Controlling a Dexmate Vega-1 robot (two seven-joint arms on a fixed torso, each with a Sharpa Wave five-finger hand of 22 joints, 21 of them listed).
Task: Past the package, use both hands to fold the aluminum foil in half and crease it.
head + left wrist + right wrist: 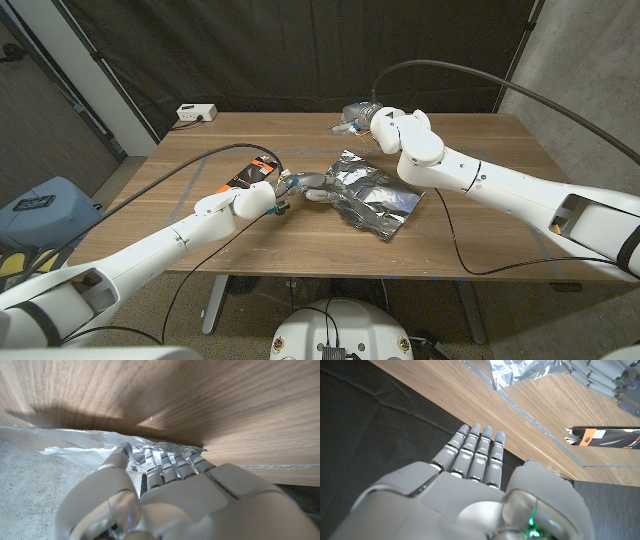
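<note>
The crumpled aluminum foil (375, 195) lies in the middle of the wooden table (480, 240); it also shows in the wrist views as aluminum foil (75, 442) and aluminum foil (530, 370). My left hand (298, 190) reaches its left edge, and the fingertips (165, 457) and thumb rest at that edge. The black and orange package (250, 172) lies just behind the left wrist and shows again as the package (605, 437). My right hand (360, 117) hovers over the table's far edge, beyond the foil, fingers (477, 452) straight and together, holding nothing.
A white box (197, 113) sits at the table's far left corner. A black cable (455, 235) crosses the table on the right. Tape lines (540, 432) mark the tabletop. A blue bin (40, 205) stands on the floor to the left.
</note>
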